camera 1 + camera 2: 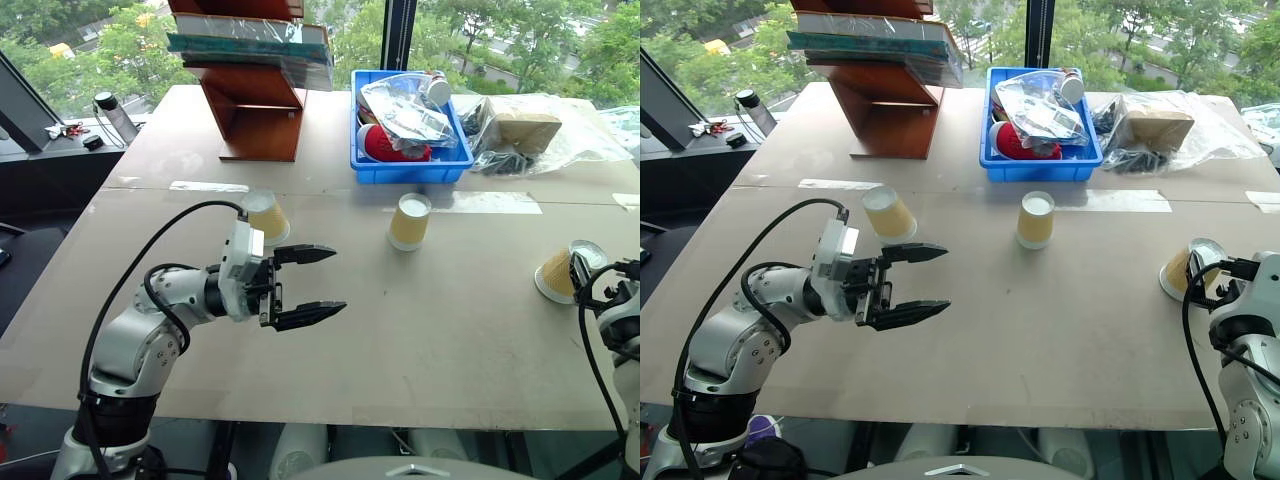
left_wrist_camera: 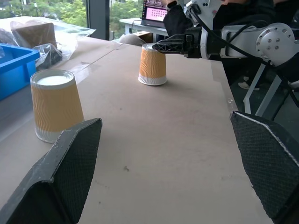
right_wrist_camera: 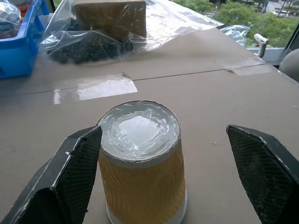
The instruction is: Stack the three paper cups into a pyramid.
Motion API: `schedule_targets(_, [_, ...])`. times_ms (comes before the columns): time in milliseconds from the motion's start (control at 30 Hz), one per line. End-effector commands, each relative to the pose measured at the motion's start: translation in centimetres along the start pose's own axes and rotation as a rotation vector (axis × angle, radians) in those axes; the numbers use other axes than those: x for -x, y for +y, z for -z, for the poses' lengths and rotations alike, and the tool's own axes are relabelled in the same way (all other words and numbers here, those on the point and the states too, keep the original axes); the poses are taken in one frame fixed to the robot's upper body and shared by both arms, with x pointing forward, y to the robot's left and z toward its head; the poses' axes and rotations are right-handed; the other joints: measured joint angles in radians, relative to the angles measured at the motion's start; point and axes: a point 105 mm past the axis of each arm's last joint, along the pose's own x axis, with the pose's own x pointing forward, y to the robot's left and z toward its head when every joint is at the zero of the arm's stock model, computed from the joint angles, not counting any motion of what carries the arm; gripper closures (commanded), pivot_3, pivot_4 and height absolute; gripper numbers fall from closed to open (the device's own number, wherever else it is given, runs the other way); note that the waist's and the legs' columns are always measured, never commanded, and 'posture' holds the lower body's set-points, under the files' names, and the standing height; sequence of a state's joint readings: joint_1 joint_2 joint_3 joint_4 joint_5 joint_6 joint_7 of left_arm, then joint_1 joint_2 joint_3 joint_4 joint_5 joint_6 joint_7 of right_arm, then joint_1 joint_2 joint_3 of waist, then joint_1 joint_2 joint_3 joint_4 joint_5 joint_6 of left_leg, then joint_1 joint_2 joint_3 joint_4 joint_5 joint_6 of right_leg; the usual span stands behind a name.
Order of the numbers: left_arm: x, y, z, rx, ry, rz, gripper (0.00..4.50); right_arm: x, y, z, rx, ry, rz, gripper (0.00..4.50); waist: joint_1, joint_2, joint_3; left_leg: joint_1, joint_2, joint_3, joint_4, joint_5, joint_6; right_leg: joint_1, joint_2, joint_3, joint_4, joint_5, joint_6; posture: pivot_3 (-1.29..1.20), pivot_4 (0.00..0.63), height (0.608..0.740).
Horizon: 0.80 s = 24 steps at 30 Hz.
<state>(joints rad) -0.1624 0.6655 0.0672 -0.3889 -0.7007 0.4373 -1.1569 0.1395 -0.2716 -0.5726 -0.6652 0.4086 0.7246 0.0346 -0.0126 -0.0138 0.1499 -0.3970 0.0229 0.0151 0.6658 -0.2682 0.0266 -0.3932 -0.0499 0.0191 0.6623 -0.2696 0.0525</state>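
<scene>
Across desk [image 1: 400, 330], three paper cups inverted, well apart: left-centre cup [image 1: 266, 216], centre cup [image 1: 410, 221], right-edge cup [image 1: 562, 272]. Left gripper [image 1: 312, 285] wide, empty, mid-frame. Right gripper [image 3: 163, 177] wide, straddling right-edge cup, not clamped. Pyramid unbuilt; all stacking remains.

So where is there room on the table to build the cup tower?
The best bare patch is the near table, in front of the middle cup, between the open left gripper and the right cup. The far side is crowded with the blue bin, wooden rack and plastic bags.
</scene>
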Motion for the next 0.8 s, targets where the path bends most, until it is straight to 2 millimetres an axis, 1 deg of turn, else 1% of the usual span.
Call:
schedule_targets(33, [-0.4,-0.7,-1.1,-0.039,-0.018,0.034,0.00,-0.1,-0.3,-0.4,-0.001,-0.001,0.006,0.32,-0.001,0.000,0.000,0.000,0.000,0.000,0.000,0.000,0.000,0.000,0.000,0.000,0.000,0.000,0.000,0.00,0.150,0.740])
schedule_targets(167, [-0.4,-0.6,-1.1,-0.040,-0.018,0.031,0.00,-0.1,0.1,-0.7,-0.002,-0.008,-0.012,0.32,-0.001,0.000,0.000,0.000,0.000,0.000,0.000,0.000,0.000,0.000,0.000,0.000,0.000,0.000,0.000,0.00,0.150,0.740])
schedule_targets(300, [-0.4,-0.6,-1.1,-0.037,-0.018,0.027,0.00,0.2,1.0,-1.1,0.004,-0.021,-0.057,0.32,-0.001,0.000,0.000,0.000,0.000,0.000,0.000,0.000,0.000,0.000,0.000,0.000,0.000,0.000,0.000,0.00,0.150,0.740])
schedule_targets(467, [-0.6,-0.8,-1.1,-0.038,-0.018,0.033,0.00,0.3,1.8,-1.0,-0.016,-0.019,-0.098,0.32,-0.001,0.000,0.000,0.000,0.000,0.000,0.000,0.000,0.000,0.000,0.000,0.000,0.000,0.000,0.000,0.00,0.150,0.740])
schedule_targets(800, [-0.7,-0.8,-1.2,-0.037,-0.015,0.028,0.00,0.4,1.7,-0.3,0.025,0.016,-0.087,0.32,-0.001,0.000,0.000,0.000,0.000,0.000,0.000,0.000,0.000,0.000,0.000,0.000,0.000,0.000,0.000,0.00,0.150,0.740])
